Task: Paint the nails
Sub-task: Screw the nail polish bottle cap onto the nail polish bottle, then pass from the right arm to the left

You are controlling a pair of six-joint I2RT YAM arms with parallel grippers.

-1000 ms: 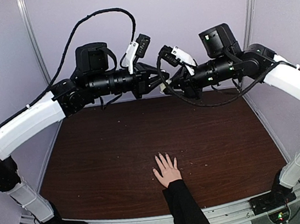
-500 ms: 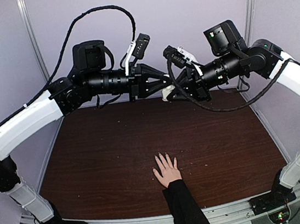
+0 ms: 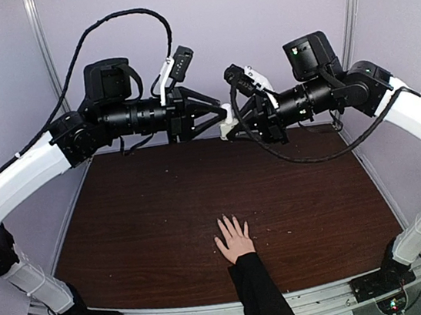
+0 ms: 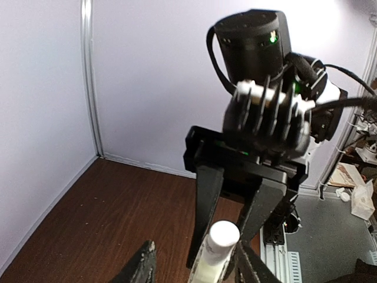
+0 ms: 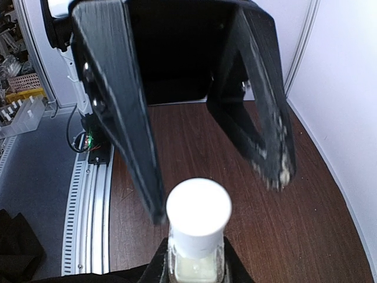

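Observation:
A light-skinned hand (image 3: 234, 240) with spread fingers and a black sleeve (image 3: 262, 298) lies flat on the dark wood table (image 3: 142, 228), near the front middle. Its nails (image 3: 227, 220) are too small to make out. My right gripper (image 3: 231, 126) is high above the table's back and is shut on a small clear bottle with a white cap (image 5: 198, 206). My left gripper (image 3: 219, 114) faces it, open. Its fingers (image 5: 118, 100) stand on either side of the cap, which is on the bottle (image 4: 222, 236). The hand is out of both wrist views.
Purple walls close the back and sides, with metal posts (image 3: 43, 55) at the corners. An aluminium rail (image 3: 200, 314) runs along the near edge, with the arm bases on it. Cables (image 3: 122, 17) loop above the left arm. Shelves and clutter (image 5: 23, 112) lie outside the cell.
My left arm has drawn back to the left and its jaws now stand open in front of the bottle. The right gripper has shifted slightly with the bottle. The hand has not moved.

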